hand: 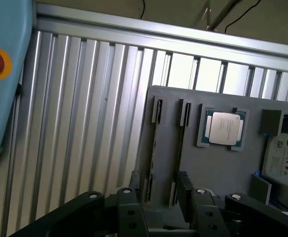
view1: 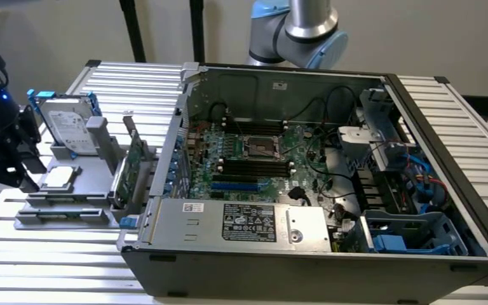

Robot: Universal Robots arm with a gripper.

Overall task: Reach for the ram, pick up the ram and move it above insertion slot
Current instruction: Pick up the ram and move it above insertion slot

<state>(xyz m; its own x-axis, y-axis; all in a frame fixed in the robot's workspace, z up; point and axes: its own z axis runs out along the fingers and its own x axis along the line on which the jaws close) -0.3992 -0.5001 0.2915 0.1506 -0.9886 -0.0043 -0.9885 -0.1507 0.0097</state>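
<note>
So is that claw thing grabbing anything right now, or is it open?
Black two-finger gripper: open, holding nothing, above the flat grey plastic tray.

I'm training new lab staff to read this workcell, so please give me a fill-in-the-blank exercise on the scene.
1. The gripper hovers near the gray fixture with its fingers ___.
2. In the exterior view, the fixture stands to the ___ of the computer case.
3. On the fixture, the square processor lies between two narrow slots and the ___.
Missing words: open; left; hard drive.
</note>
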